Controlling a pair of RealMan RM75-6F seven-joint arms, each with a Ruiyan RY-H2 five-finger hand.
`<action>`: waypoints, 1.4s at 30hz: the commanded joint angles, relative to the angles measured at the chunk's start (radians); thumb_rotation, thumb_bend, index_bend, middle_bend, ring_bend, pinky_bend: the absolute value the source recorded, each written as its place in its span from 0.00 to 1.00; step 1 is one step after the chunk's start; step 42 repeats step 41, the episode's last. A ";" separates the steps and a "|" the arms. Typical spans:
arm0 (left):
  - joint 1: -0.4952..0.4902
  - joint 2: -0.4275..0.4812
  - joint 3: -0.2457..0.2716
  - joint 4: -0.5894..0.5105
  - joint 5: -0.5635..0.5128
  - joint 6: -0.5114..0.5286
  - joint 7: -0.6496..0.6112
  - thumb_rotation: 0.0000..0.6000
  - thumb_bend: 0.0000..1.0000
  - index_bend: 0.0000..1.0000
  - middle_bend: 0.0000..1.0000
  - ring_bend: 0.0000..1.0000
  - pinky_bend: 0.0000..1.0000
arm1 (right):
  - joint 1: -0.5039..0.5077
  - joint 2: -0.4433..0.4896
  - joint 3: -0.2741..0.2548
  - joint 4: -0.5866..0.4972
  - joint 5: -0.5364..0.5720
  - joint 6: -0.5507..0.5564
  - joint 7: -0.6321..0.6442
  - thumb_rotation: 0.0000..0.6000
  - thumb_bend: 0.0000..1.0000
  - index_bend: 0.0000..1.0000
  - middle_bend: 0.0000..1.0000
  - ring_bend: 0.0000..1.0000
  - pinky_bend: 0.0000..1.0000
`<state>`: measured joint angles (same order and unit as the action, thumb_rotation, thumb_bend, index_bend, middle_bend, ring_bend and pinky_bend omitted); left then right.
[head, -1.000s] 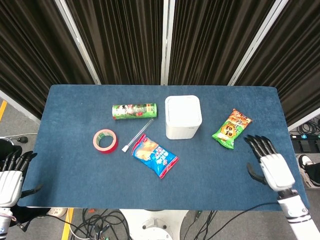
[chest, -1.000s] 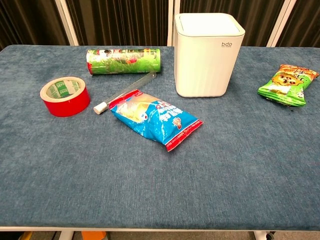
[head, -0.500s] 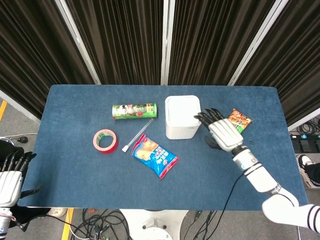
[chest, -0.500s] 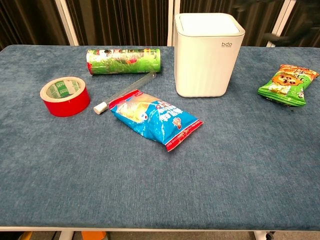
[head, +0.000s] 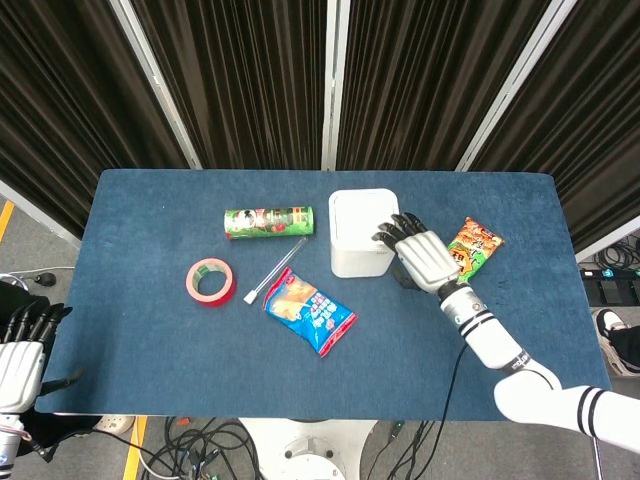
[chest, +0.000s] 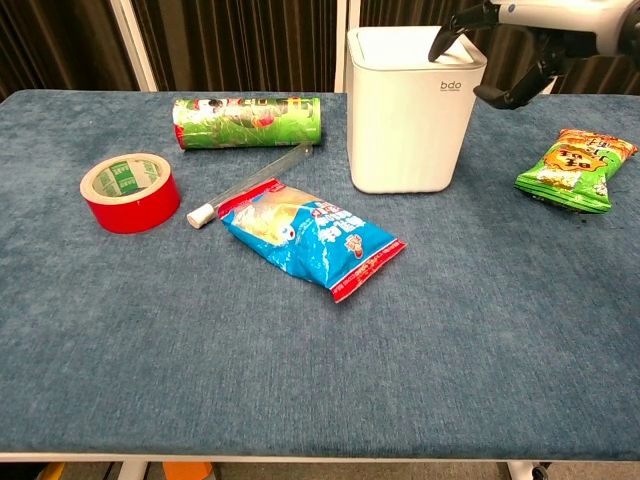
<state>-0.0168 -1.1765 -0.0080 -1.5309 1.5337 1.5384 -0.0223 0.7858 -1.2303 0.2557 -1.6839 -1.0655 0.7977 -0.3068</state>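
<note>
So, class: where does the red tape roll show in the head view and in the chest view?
Head view: red tape roll left of centre, below the green can.
Chest view: red tape roll at far left.
Shared landmark: the white bin, right of the roll in both.

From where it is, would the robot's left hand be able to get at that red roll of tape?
Probably yes, though not without travelling. The left hand sits open off the table's near left corner, and the red roll of tape lies on bare blue cloth, with nothing between them. The clear tube lies on the roll's far side.

Snacks, tape on blue table (head: 150, 340)
</note>
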 joint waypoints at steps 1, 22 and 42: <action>0.002 -0.001 0.001 0.004 0.000 0.001 -0.004 1.00 0.00 0.17 0.13 0.01 0.00 | 0.020 -0.016 -0.017 0.010 0.036 -0.011 -0.022 1.00 0.42 0.22 0.18 0.00 0.00; 0.008 -0.010 0.002 0.029 0.010 0.017 -0.031 1.00 0.00 0.17 0.13 0.01 0.00 | -0.205 0.120 -0.099 -0.133 -0.215 0.357 0.120 1.00 0.43 0.05 0.06 0.00 0.00; 0.006 -0.011 0.003 0.011 0.019 0.022 -0.014 1.00 0.00 0.16 0.13 0.01 0.00 | -0.636 0.113 -0.326 -0.015 -0.489 0.810 0.315 1.00 0.43 0.05 0.04 0.00 0.00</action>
